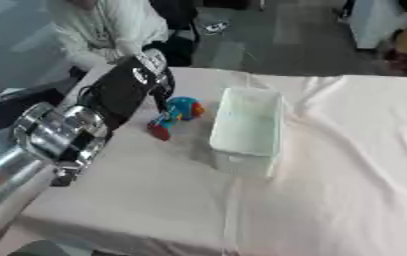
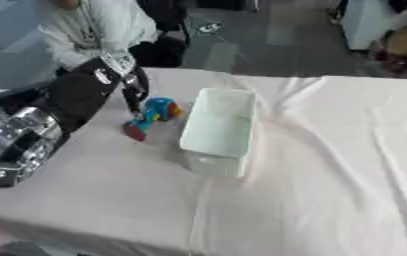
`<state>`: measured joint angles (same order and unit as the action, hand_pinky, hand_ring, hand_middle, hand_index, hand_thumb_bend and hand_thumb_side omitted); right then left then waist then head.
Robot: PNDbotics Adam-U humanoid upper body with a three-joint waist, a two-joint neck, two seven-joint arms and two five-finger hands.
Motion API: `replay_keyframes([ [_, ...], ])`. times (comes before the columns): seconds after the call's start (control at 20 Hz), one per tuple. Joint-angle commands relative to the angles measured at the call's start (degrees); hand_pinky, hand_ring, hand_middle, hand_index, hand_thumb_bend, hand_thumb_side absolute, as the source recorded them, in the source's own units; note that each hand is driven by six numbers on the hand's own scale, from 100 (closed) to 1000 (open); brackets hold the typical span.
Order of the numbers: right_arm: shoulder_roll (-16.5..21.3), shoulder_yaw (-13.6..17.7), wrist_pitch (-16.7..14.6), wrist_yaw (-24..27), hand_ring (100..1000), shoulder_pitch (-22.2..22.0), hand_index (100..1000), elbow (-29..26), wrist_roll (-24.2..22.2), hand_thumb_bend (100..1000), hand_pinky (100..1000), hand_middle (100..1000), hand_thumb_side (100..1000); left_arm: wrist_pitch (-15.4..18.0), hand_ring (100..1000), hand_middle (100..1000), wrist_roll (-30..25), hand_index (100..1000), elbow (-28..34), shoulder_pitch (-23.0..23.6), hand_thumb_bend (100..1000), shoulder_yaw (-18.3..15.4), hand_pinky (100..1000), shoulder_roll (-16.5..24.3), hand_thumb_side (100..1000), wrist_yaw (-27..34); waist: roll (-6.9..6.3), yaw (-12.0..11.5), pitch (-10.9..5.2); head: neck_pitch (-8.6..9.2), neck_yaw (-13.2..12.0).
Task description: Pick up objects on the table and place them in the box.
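- Toy (image 1: 177,116): a small thing in blue, red and a bit of orange, lying on the tabletop (image 1: 154,200) near its far left corner, just beside the left long wall of the box and apart from it.
- Fingers (image 1: 164,98) of the left hand (image 1: 145,75): dark, pointing down at the toy's left side. They look to be right at the toy, but I cannot tell whether they are touching it, and I cannot tell whether they are curled around it or spread; the blur hides that.
- Left arm: comes in from the lower left corner, silver joints near the camera, black forearm reaching up and across to the toy.
- Box (image 1: 246,127): pale, white-green, long and open-topped, standing upright near the far middle of the tabletop, its long side running away from the robot. As far as its inside shows, nothing lies in it.
- Right hand: only a dark sliver at the lower right edge of the right eye view, which may be part of it; nothing can be said of its fingers.
- Cloth: a white, wrinkled cover over the whole tabletop.
- Progress, as I judge it: the task is at its start. The toy is the one loose thing in view and it is not yet lifted; picking it up, carrying it right over the box wall and letting it go inside are all left to do.
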<state>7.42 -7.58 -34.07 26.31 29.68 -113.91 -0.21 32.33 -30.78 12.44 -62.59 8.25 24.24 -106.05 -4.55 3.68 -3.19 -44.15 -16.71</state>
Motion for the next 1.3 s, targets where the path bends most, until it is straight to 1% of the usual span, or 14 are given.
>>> replay_keyframes([
  [0.05, 0.37, 0.17, 0.19, -0.32, 373, 0.29, 617, -0.68, 0.18, 100, 312, 461, 1000, 10.98, 825, 819, -11.08, 1000, -2.95, -0.21, 823, -2.90, 617, 2.52, 1000, 2.29, -0.01, -0.38, -0.77, 0.03, -0.48],
  [0.2, 0.57, 0.18, 0.23, -0.43, 371, 0.18, 617, -0.68, 0.21, 100, 311, 461, 1000, 10.31, 840, 849, -12.06, 1000, -5.19, -0.13, 792, -4.80, 623, 3.16, 1000, 5.94, -0.01, -0.60, -0.83, 0.03, -0.35],
  [0.5, 0.67, 0.24, 0.20, -0.53, 371, 0.20, 617, -0.68, 0.26, 100, 310, 461, 1000, 8.93, 858, 882, -12.45, 1000, -3.80, 0.21, 774, -4.93, 637, 3.60, 1000, 12.67, 0.04, -0.68, -0.75, 0.03, -0.47],
  [0.55, 0.66, 0.25, 0.19, -0.55, 372, 0.21, 617, -0.68, 0.27, 100, 311, 461, 1000, 9.05, 868, 912, -11.93, 1000, -3.31, 0.31, 763, -4.88, 648, 3.65, 1000, 14.08, 0.04, -0.66, -0.74, 0.03, -0.48],
  [0.6, 0.65, 0.25, 0.17, -0.56, 372, 0.23, 617, -0.68, 0.28, 100, 311, 461, 1000, 9.31, 868, 914, -10.83, 1000, -2.66, 0.45, 765, -4.76, 647, 3.73, 1000, 15.68, 0.03, -0.63, -0.72, 0.03, -0.48],
  [0.65, 0.63, 0.26, 0.15, -0.57, 372, 0.26, 617, -0.68, 0.29, 100, 312, 461, 1000, 9.45, 895, 945, -9.75, 1000, -1.95, 0.58, 776, -4.47, 683, 3.84, 1000, 16.98, 0.03, -0.59, -0.70, 0.03, -0.49],
  [0.7, 0.62, 0.26, 0.13, -0.59, 372, 0.30, 617, -0.68, 0.31, 100, 312, 461, 1000, 9.40, 895, 945, -8.54, 1000, -1.25, 0.79, 776, -4.11, 683, 3.98, 1000, 18.16, 0.02, -0.55, -0.67, 0.03, -0.53],
  [0.75, 0.60, 0.26, 0.11, -0.60, 373, 0.34, 617, -0.68, 0.32, 100, 312, 461, 1000, 9.22, 929, 977, -7.52, 1000, -0.65, 0.95, 818, -3.71, 735, 4.10, 1000, 19.05, 0.01, -0.51, -0.64, 0.03, -0.61],
  [0.8, 0.58, 0.27, 0.10, -0.61, 373, 0.38, 617, -0.68, 0.33, 100, 312, 461, 1000, 8.92, 927, 978, -6.53, 1000, -0.06, 1.13, 815, -3.35, 733, 4.22, 1000, 19.73, 0.00, -0.46, -0.61, 0.03, -0.69],
  [0.85, 0.56, 0.27, 0.09, -0.62, 373, 0.41, 617, -0.68, 0.34, 100, 312, 461, 1000, 8.72, 950, 999, -5.69, 1000, 0.42, 1.30, 865, -2.98, 758, 4.29, 1000, 20.16, -0.01, -0.42, -0.58, 0.03, -0.72],
  [0.9, 0.54, 0.27, 0.10, -0.63, 373, 0.43, 617, -0.68, 0.35, 100, 312, 461, 1000, 8.44, 939, 990, -5.16, 1000, 0.72, 1.48, 850, -2.67, 745, 4.38, 1000, 20.33, -0.02, -0.38, -0.56, 0.03, -0.73],
  [0.95, 0.53, 0.27, 0.10, -0.63, 374, 0.45, 617, -0.68, 0.35, 100, 313, 461, 1000, 8.17, 966, 1000, -4.88, 1000, 0.91, 1.61, 902, -2.41, 780, 4.43, 1000, 20.31, -0.04, -0.34, -0.53, 0.03, -0.70],
  [1.0, 0.51, 0.26, 0.11, -0.63, 374, 0.47, 617, -0.68, 0.35, 100, 312, 461, 1000, 7.91, 965, 1000, -4.67, 1000, 1.15, 1.72, 910, -2.16, 779, 4.41, 1000, 20.07, -0.04, -0.30, -0.51, 0.03, -0.66],
  [1.3, 0.33, 0.26, 0.08, -0.63, 376, 0.60, 618, -0.68, 0.39, 100, 314, 461, 1000, 7.21, 966, 1000, -2.52, 1000, 1.68, 2.42, 866, -1.74, 769, 4.16, 1000, 18.65, -0.07, -0.08, -0.48, 0.03, -0.40],
])
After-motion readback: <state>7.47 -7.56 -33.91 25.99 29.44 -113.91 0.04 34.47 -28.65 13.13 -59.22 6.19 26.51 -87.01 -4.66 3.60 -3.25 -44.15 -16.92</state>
